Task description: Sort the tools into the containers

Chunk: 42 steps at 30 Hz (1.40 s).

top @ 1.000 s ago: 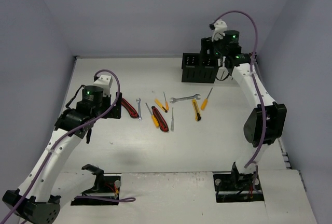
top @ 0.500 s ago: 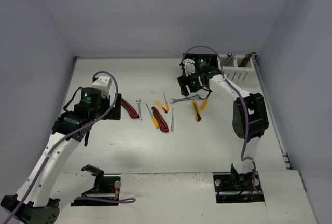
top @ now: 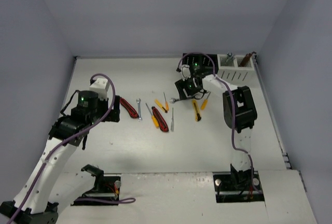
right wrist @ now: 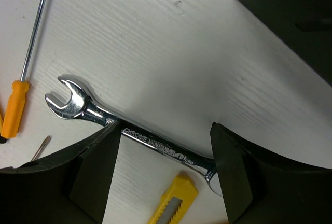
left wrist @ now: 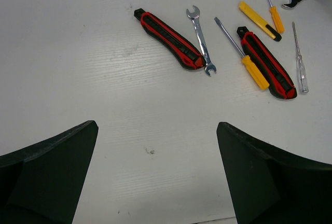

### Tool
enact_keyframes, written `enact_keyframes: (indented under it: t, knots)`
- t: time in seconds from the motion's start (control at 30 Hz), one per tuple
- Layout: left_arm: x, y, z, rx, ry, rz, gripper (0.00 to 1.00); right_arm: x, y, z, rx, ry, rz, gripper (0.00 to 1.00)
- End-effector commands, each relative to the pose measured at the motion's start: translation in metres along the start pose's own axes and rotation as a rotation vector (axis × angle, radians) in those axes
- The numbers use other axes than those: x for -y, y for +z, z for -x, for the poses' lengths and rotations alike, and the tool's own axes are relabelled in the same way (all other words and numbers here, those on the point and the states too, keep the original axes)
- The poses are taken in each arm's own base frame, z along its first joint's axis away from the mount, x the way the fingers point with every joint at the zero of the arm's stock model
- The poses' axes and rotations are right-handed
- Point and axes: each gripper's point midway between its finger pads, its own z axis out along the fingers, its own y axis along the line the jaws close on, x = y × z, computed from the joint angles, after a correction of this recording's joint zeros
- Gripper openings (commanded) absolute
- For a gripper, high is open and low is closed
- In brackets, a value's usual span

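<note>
The right gripper (right wrist: 165, 130) hangs open over the silver wrench (right wrist: 150, 141), flat on the table (right wrist: 155, 42) near the black box (right wrist: 290, 16); its shaft slants almost from finger to finger rather than across the gap. The left gripper (left wrist: 157, 125), also open, is well apart

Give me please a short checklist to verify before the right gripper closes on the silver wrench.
1. Right gripper open: ok, the jaws stand apart.
2. Wrench between its fingers: not yet, the shank slants almost from finger to finger.
3. Wrench free of the yellow utility knife: cannot tell; the knife lies very close beside the shank.
4. Height of the fingers above the table: cannot tell.
5. Left gripper out of the way: ok; it is open, empty, and over bare table on the other side of the tools.
</note>
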Motion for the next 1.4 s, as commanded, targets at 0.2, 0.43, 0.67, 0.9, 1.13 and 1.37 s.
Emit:
enact_keyframes:
  t: [0.2,0.43,0.67,0.9,1.13,1.37]
  knots:
    - [0.002,-0.003,0.011,0.055,-0.032,-0.009,0.97,-0.006,-0.005,-0.018,-0.029,0.065,-0.004,0.64]
    - [0.005,0.004,0.011,0.031,-0.03,-0.016,0.97,-0.012,-0.036,-0.053,-0.063,0.238,-0.095,0.61]
    - [0.009,0.01,0.016,0.023,-0.026,-0.03,0.97,-0.029,-0.052,-0.08,-0.09,0.321,-0.14,0.61]
    - [0.009,0.008,0.018,0.033,-0.021,-0.035,0.97,-0.049,-0.058,-0.075,-0.083,0.297,-0.148,0.61]
    - [0.008,0.006,0.016,0.037,-0.023,-0.031,0.97,-0.036,-0.055,-0.041,-0.093,0.161,-0.189,0.61]
    - [0.006,0.001,0.015,0.048,-0.022,-0.028,0.97,-0.025,-0.037,-0.025,-0.157,0.038,-0.185,0.59]
